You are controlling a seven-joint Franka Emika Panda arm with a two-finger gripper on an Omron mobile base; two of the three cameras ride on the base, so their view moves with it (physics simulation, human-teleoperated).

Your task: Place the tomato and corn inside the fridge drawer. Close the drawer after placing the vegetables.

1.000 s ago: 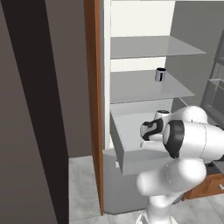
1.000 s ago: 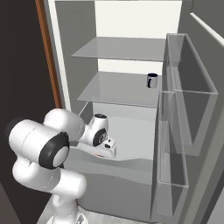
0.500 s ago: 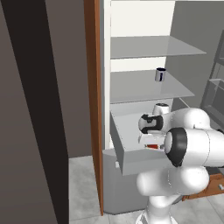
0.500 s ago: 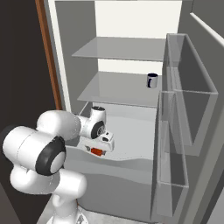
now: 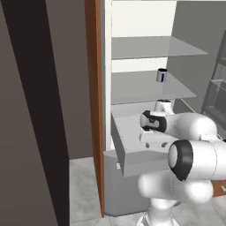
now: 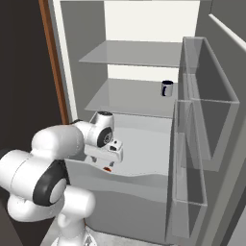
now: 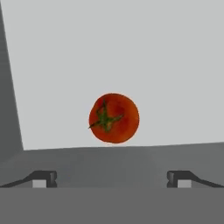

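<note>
Open fridge, drawer pulled out, tomato lying inside it.

The fridge drawer (image 5: 132, 145) stands pulled out below the two grey shelves (image 6: 134, 96), the arm bent over it. On the lower shelf sits a small whitish cup (image 6: 166, 88). The end effector (image 7: 111, 179) hangs over the drawer with its fingertips (image 7: 43, 178) spread wide apart, empty. The tomato (image 7: 114, 118) rests on the drawer's pale floor, stem up, clear of both fingertips; a red sliver of it shows under the hand in the right base view.
</note>
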